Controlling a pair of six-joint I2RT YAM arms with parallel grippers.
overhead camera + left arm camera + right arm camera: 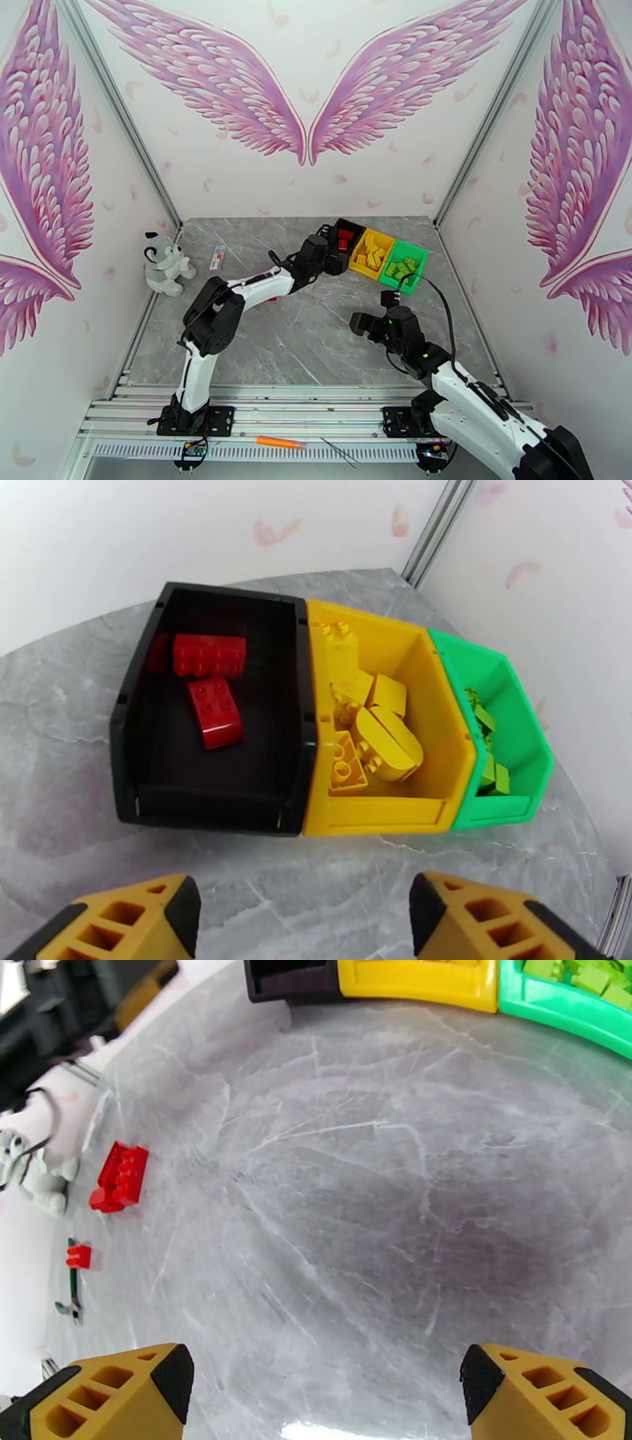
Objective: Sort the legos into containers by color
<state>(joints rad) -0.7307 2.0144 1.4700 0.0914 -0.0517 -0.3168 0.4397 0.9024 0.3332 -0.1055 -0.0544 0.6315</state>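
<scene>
Red is the question: where are the red legos (pixel 209 655) sitting? — DESK

Two are lying in the black bin (pixel 130 740), at the left end of a touching row of three bins at the far side of the grey marble table (pixel 316 347). More red bricks are lying loose on the table, well apart from the bins, near the plush dog (pixel 35 1169). A smaller red scrap (pixel 78 1257) is showing at the edge of the right wrist view, possibly another brick, but too small to tell. — PHOTOGRAPHER

And the other colours? — DESK

The yellow legos (pixel 387 744) are lying heaped in the yellow bin (pixel 379 815) in the middle. The green legos (pixel 486 717) are sitting in the green bin (pixel 505 811) on the right. — PHOTOGRAPHER

What are the arms doing? — DESK

The left gripper (pixel 304 910) is hovering just in front of the black bin, jaws standing apart, nothing between them. The right gripper (pixel 316 1386) is hanging over bare marble nearer the arm bases, jaws spread wide and empty. — PHOTOGRAPHER
</scene>
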